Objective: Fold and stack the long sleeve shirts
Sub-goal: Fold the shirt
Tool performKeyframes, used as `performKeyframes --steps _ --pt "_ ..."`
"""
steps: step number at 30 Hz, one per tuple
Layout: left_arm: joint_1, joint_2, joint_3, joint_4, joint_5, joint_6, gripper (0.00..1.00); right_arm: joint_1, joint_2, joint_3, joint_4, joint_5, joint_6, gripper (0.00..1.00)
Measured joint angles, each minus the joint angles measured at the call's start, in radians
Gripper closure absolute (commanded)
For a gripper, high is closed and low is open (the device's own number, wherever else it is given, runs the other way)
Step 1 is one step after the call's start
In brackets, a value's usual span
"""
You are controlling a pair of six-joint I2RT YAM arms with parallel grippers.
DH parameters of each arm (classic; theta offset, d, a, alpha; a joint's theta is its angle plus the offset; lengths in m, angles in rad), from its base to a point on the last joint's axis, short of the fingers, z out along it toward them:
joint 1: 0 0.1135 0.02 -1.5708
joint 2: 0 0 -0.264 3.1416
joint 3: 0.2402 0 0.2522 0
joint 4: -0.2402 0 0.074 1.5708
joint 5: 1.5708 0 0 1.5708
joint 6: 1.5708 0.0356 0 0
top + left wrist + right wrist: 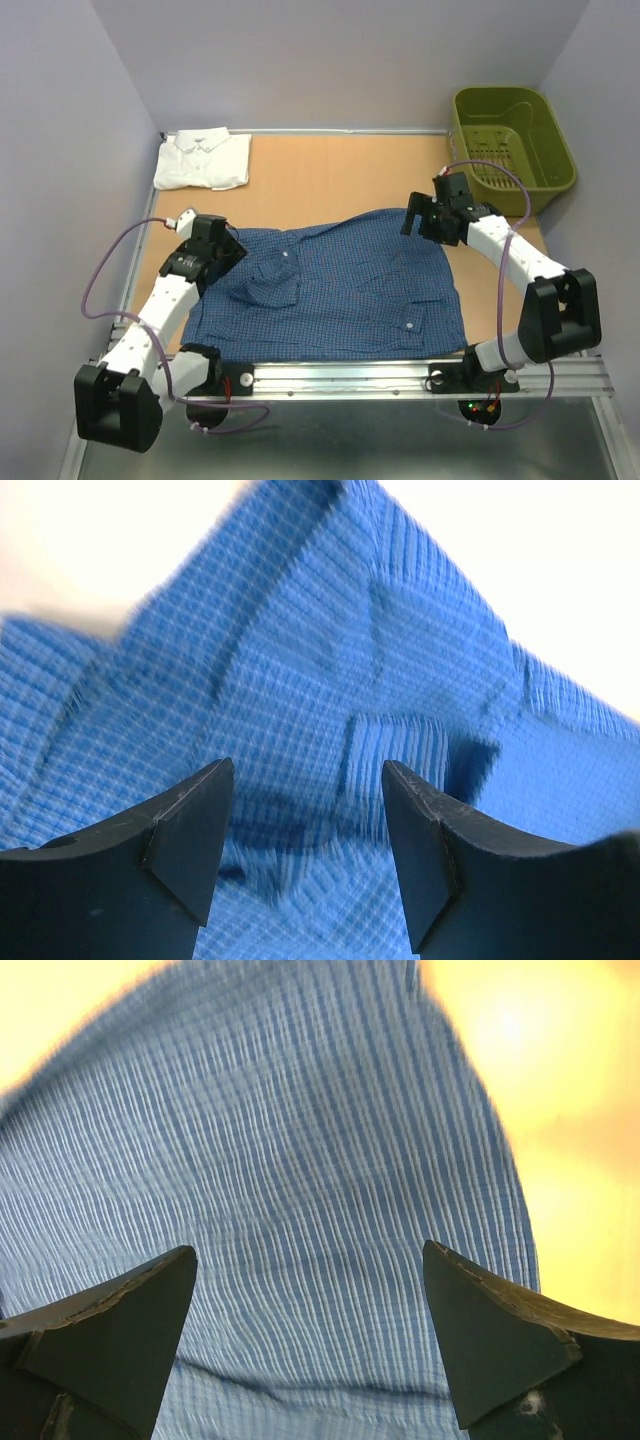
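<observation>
The dark blue checked shirt (340, 290) lies spread on the wooden table, partly folded, with a cuff and buttons showing. A plain white shirt (203, 158) rests folded at the far left corner. My left gripper (232, 248) hovers over the blue shirt's left edge, jaws open, nothing between them; the blue checked cloth (330, 680) fills its wrist view below the gripper (308, 810). My right gripper (418, 218) is above the shirt's far right corner, open wide and empty; in its wrist view the gripper (310, 1300) frames striped-looking blue fabric (300, 1160).
An olive-green plastic basket (512, 140) stands at the far right corner. Bare wooden table (330, 175) lies between the white shirt and the basket. A metal rail (400, 375) runs along the near edge by the arm bases.
</observation>
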Motion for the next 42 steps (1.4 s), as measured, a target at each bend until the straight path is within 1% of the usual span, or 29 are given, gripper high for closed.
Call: performKeyframes --steps 4,7,11,15,20,26,36,42 --pt "0.085 0.111 0.053 0.076 0.01 0.061 0.3 0.0 0.087 0.085 0.008 0.062 0.059 0.02" --pt "0.128 0.201 0.091 0.153 0.038 0.106 0.32 0.0 0.135 0.13 0.011 0.094 0.096 0.03" --pt "0.159 0.342 0.155 0.212 0.086 0.171 0.33 0.0 0.207 0.195 0.019 0.124 0.157 0.1" --pt "0.161 0.434 0.185 0.235 0.119 0.212 0.34 0.0 0.285 0.259 0.03 0.158 0.221 0.13" --pt "0.161 0.455 0.185 0.236 0.146 0.238 0.36 0.0 0.383 0.302 0.055 0.178 0.282 0.18" --pt "0.161 0.465 0.185 0.254 0.159 0.266 0.36 0.0 0.46 0.335 0.051 0.212 0.345 0.2" --pt "0.161 0.467 0.155 0.307 0.16 0.311 0.36 0.022 0.518 0.447 0.058 0.244 0.394 0.23" --pt "0.165 0.467 0.15 0.324 0.157 0.329 0.36 0.051 0.575 0.459 0.058 0.269 0.416 0.26"
